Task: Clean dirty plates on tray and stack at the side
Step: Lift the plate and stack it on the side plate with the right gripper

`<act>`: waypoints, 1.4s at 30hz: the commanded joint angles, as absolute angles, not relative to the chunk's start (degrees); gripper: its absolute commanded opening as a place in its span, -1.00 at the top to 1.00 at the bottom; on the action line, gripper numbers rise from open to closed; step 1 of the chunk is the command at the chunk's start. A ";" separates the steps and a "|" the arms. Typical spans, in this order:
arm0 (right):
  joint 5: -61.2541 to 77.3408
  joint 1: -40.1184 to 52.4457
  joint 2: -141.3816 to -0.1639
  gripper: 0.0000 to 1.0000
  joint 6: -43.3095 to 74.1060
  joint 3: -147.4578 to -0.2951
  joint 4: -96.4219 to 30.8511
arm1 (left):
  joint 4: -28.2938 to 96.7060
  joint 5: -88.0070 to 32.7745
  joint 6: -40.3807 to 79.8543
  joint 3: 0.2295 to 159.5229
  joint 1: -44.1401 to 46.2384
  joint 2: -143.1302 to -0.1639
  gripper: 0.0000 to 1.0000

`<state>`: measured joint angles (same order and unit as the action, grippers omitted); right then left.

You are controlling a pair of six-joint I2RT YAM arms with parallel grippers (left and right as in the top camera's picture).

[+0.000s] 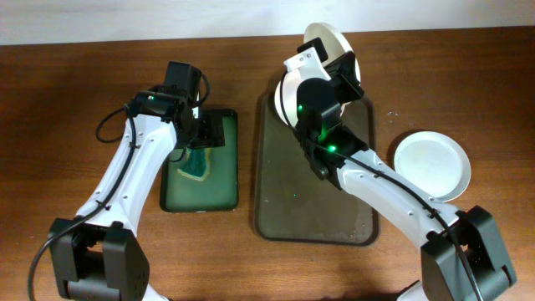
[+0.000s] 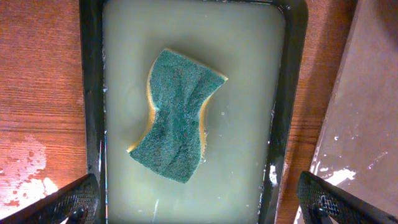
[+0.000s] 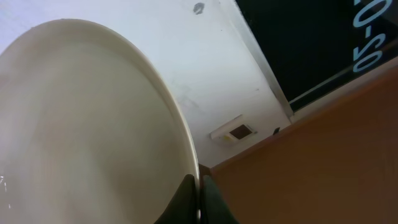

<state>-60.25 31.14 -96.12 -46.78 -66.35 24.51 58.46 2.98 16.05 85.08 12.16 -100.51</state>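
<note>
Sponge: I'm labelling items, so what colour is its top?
The sponge is teal-green, clearest in left wrist view.

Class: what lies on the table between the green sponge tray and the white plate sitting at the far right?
The large brown tray, with the right arm stretched across it holding a plate. The overhead view shows this.

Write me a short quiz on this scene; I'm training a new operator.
1. Multiple choice: the sponge lies in A) the green tray, B) a bowl, C) a bucket.
2. True or false: the left pincer grips the sponge.
3. Fill in: the right pincer pinches the rim of a ____.
Key: 1 A; 2 false, it hangs open above the sponge; 3 plate.
</note>
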 commanded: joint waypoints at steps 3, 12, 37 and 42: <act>-62.19 32.80 -91.48 0.92 -46.46 -67.31 24.97 | 58.37 2.57 15.94 85.86 12.10 -99.94 -0.99; -66.13 39.33 -87.88 0.92 -45.74 -67.31 24.93 | 58.37 2.57 15.97 85.86 12.23 -99.94 -0.99; 18.59 -45.21 -99.77 -0.13 19.79 -67.57 -44.05 | 58.37 2.57 15.97 85.86 12.23 -99.94 -0.99; 30.96 -30.70 -88.53 -0.13 11.27 -71.33 -43.18 | 58.37 2.57 15.97 85.86 12.23 -99.94 -0.99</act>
